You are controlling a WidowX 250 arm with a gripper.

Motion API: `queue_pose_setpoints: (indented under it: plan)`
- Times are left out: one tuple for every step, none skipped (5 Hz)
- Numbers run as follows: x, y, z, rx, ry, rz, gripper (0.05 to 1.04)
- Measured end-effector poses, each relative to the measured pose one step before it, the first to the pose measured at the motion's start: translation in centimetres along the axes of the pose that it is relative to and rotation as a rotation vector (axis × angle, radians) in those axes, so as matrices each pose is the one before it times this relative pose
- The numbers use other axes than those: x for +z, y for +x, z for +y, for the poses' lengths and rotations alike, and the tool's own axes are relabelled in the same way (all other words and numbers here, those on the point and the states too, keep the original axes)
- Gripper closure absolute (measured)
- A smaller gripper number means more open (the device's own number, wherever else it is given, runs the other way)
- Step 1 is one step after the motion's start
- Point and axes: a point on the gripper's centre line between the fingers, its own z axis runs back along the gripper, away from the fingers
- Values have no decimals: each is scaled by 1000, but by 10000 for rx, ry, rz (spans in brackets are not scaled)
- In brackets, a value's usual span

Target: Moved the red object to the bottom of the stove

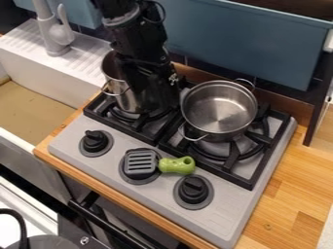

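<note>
Green-handled spatula (pixel 177 166) on the stove front

Spatula lay over the middle knob position, between the left knob (pixel 96 141) and right knob (pixel 193 189) of the stove (pixel 224 222). Behind it, two metal pots sat on the burner grates (pixel 237 179). The fingers (pixel 155 91) hung at the left pot (pixel 127 98), apparently over its right side; their opening and hold could not be told. Wooden counter (pixel 280 199) surrounded the stove; white sink (pixel 62 68) stood to the left.
</note>
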Motion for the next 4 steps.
queue_pose_setpoints:
  plan:
    - [-499, -302, -51, 61, -113, 194, 89]
    - [639, 494, 38, -277, -98, 29, 89]
    - [164, -207, -225, -27, -324, 92, 89]
    - [490, 156, 284, 55, -66, -84, 89]
